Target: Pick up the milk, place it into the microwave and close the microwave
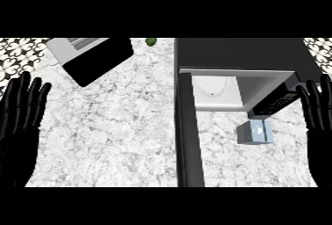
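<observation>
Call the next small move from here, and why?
Probably bring the right hand in and down toward the milk carton. The carton stands untouched on the counter in front of the open microwave; both hands are open, and the left hand is farther away.

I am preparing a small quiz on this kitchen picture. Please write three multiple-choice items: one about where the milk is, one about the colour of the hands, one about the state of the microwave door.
1. Where is the milk carton?
A. On the counter in front of the microwave
B. In the left hand
C. Inside the microwave

2. What colour are the hands?
A. White
B. Black
C. Red

3. The microwave door is:
A. Shut
B. Missing
C. Open

Answers:
1 A, it stands on the marble counter below the microwave.
2 B, left hand and right hand are both black.
3 C, the white cavity shows.
</observation>
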Controlling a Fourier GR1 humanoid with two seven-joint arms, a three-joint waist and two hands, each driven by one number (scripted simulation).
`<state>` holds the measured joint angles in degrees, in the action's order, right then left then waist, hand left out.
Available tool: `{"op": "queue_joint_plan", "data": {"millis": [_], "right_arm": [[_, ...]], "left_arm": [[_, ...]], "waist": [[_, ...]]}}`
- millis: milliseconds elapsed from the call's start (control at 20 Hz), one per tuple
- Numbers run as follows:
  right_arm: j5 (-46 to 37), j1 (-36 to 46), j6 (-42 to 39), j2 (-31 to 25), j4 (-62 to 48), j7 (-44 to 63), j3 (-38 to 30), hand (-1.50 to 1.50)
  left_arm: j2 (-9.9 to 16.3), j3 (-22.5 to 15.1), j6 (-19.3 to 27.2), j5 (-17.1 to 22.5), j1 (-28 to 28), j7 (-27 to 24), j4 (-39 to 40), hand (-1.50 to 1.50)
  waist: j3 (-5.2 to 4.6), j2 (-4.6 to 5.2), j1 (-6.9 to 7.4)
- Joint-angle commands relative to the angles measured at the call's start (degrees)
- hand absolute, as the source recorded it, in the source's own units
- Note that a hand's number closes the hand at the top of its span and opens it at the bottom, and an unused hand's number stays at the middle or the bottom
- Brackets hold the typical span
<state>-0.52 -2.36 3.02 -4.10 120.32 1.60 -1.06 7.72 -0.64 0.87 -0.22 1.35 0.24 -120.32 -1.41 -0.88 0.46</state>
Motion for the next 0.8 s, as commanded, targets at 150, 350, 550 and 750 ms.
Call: {"op": "queue_joint_plan", "data": {"millis": [150, 350, 550, 750], "right_arm": [[7.41, -4.4, -11.2, -5.79, 4.74, -6.67, -1.28, -1.5], [10.89, -7.94, -18.33, -9.88, 12.01, -4.47, 1.75, -1.5], [12.76, -16.79, -23.58, -10.03, 11.56, -12.66, -1.6, -1.5], [14.24, -24.17, -26.71, -10.22, 16.86, -12.96, -3.86, -1.5]], "left_arm": [[-5.3, -7.67, 4.28, -7.42, 2.79, -1.32, -5.38, -1.5], [-7.58, -12.44, 11.96, -1.74, 10.04, 1.89, -5.25, -1.5], [-7.66, -18.22, 13.56, -3.67, 18.83, 0.08, -11.35, -1.5], [-7.06, -22.04, 10.74, -3.42, 29.96, -8.29, -14.12, -1.5]], "waist": [[1.51, 0.67, -0.73], [1.41, 0.34, -0.61], [1.46, 0.59, -0.49], [1.41, 0.52, -0.44]]}}
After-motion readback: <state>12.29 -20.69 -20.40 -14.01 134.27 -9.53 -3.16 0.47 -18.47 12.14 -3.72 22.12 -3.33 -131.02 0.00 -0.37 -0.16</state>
